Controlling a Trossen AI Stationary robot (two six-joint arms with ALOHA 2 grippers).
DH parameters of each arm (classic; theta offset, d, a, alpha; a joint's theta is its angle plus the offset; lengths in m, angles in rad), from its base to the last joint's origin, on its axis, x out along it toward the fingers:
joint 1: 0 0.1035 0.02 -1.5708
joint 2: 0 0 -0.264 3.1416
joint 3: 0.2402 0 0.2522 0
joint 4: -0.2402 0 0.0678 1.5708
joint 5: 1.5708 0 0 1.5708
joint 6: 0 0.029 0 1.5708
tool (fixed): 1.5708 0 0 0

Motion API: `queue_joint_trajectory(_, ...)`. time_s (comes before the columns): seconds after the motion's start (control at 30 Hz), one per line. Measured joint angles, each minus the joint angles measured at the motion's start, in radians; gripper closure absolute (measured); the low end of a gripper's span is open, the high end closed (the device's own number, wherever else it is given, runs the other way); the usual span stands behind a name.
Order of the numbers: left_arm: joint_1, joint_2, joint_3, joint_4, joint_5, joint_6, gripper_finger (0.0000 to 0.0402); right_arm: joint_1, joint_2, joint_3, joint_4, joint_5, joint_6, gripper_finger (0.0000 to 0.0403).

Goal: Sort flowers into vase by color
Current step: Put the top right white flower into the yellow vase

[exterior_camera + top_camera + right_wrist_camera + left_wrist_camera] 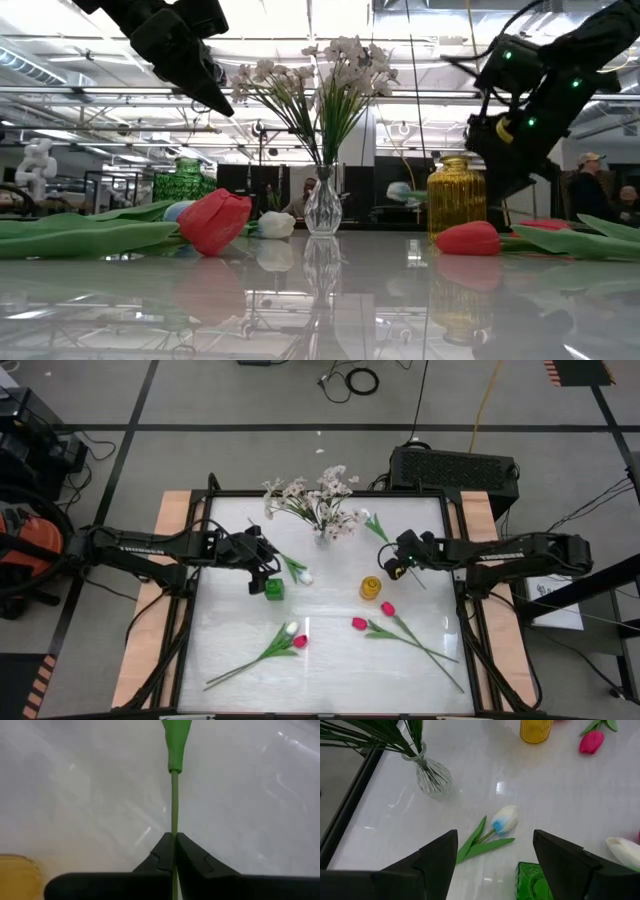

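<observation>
My right gripper (174, 845) pinches a green flower stem (174, 795) between closed fingers; my left gripper (495, 852) gapes above a white tulip (504, 818)

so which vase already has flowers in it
The clear glass vase at the table's back edge, holding the pale blossom sprays; the green vase and yellow vase stand empty.

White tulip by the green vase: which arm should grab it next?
Left. The left gripper hangs open right over the white tulip, next to the green vase. The right gripper is shut on a green stem and sits further away.
</observation>
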Motion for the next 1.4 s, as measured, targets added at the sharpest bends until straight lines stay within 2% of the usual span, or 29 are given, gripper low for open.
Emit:
queue_joint_trajectory(0.33, -0.001, -0.006, 0.0, -0.001, 0.002, -0.025, 0.0135, 0.067, -0.187, 0.001, 0.03, 0.131, 0.003, 0.0403)
queue_joint_trajectory(0.53, -0.022, -0.064, 0.021, -0.004, 0.138, -0.076, 0.0135, 0.16, -0.34, 0.003, 0.069, 0.219, -0.003, 0.0403)
queue_joint_trajectory(0.67, -0.075, -0.111, 0.03, 0.025, 0.163, -0.098, 0.0135, 0.242, -0.429, 0.003, 0.163, 0.265, -0.06, 0.0402)
queue_joint_trajectory(0.8, -0.135, -0.134, 0.03, 0.106, 0.164, -0.098, 0.0135, 0.33, -0.475, 0.004, 0.338, 0.267, -0.171, 0.0402)
queue_joint_trajectory(1.03, -0.207, -0.084, 0.03, 0.44, 0.153, -0.033, 0.0135, 0.474, -0.46, 0.004, 0.67, 0.264, -0.401, 0.0402)
queue_joint_trajectory(1.4, -0.277, 0.194, 0.03, 1.039, 0.141, 0.059, 0.0135, 0.618, -0.33, 0.004, 1.131, 0.261, -0.661, 0.0402)
